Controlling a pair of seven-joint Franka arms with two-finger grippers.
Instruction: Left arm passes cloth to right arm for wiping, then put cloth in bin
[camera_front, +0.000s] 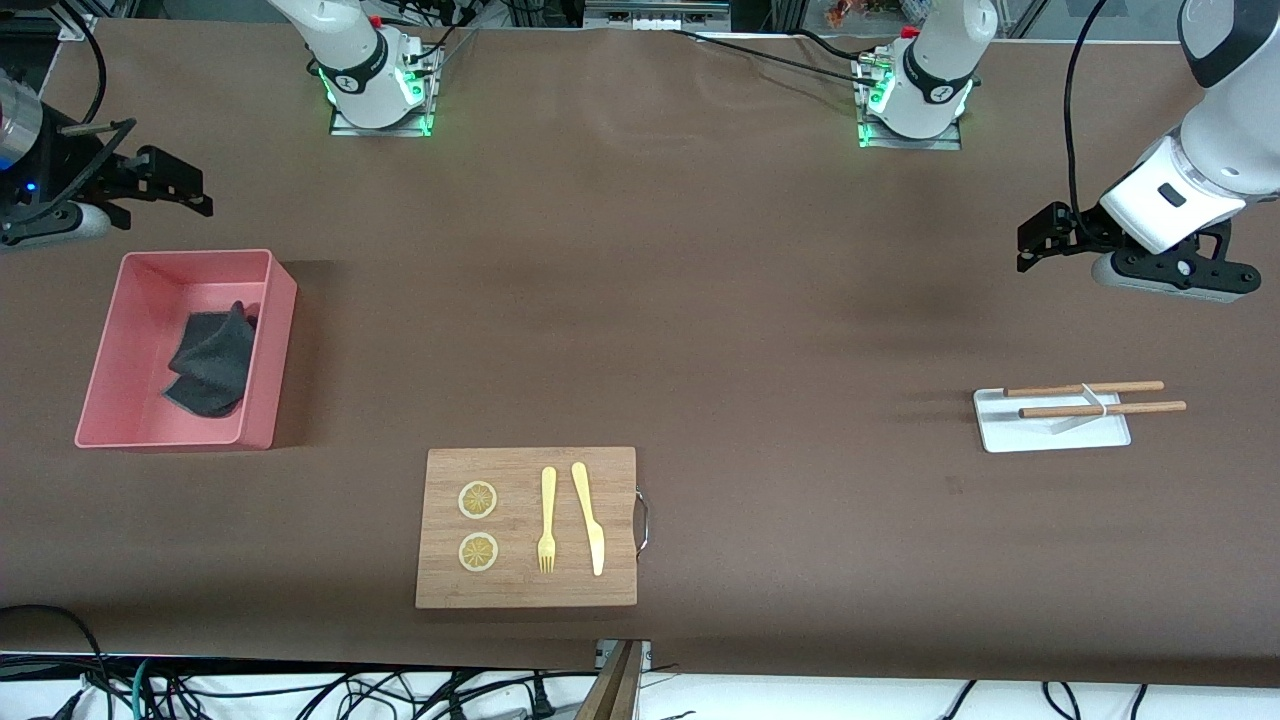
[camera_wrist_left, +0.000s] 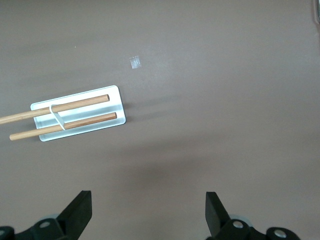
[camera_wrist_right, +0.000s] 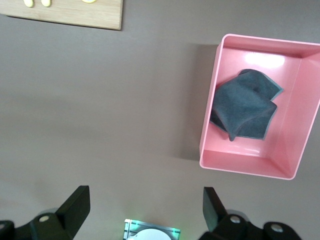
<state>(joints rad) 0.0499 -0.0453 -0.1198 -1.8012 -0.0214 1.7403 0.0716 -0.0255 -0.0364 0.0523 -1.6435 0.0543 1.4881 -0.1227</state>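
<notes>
Front view: cloth (camera_front: 212, 362) in bin (camera_front: 100, 375) (against one wall).

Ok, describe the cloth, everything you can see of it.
The cloth is small, soft and dark grey, crumpled into loose folds with its corners sticking out. It lies inside the pink bin, resting on the floor and against the wall toward the table's middle. Neither gripper touches it; no pink-red side shows.

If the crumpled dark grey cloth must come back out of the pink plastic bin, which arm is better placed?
Right. The right gripper hangs open at the bin's end of the table, with the cloth in its wrist view. The left gripper hangs open near the white chopstick rest.
</notes>
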